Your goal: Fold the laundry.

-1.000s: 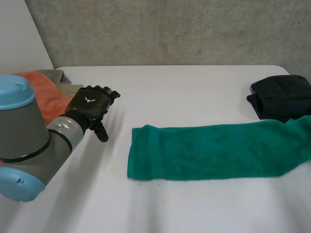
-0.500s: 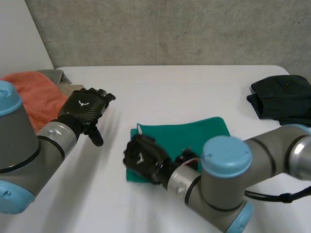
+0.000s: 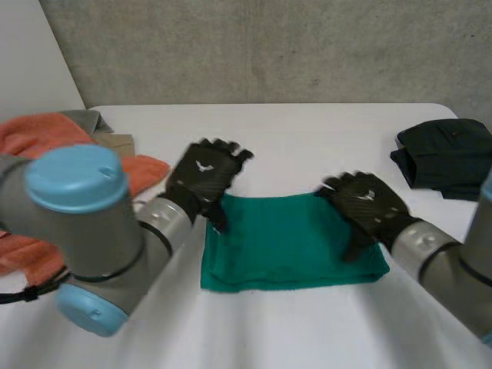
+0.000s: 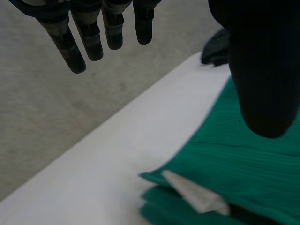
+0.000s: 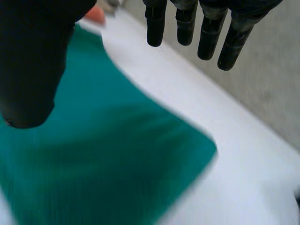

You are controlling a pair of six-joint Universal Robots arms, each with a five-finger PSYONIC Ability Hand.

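A green towel (image 3: 288, 242) lies folded in half in the middle of the white table (image 3: 307, 131). My left hand (image 3: 204, 175) hovers over the towel's far left corner, fingers straight and holding nothing. My right hand (image 3: 369, 204) is spread above the towel's right edge, open too. In the left wrist view the straight fingers (image 4: 89, 37) stand apart from the thumb above the towel (image 4: 243, 154), and a white label (image 4: 192, 192) sticks out at the corner. In the right wrist view the towel (image 5: 93, 154) lies under the empty palm, with the fingers (image 5: 206, 28) extended.
An orange cloth (image 3: 46, 138) and a beige garment (image 3: 108, 131) lie at the far left of the table. A dark folded garment (image 3: 446, 157) sits at the far right. A grey wall rises behind the table's far edge.
The long towel has been folded in half. My right hand, shut on it at the left end half a second ago, has let go and moved to the right edge. My left hand moved right to the towel.
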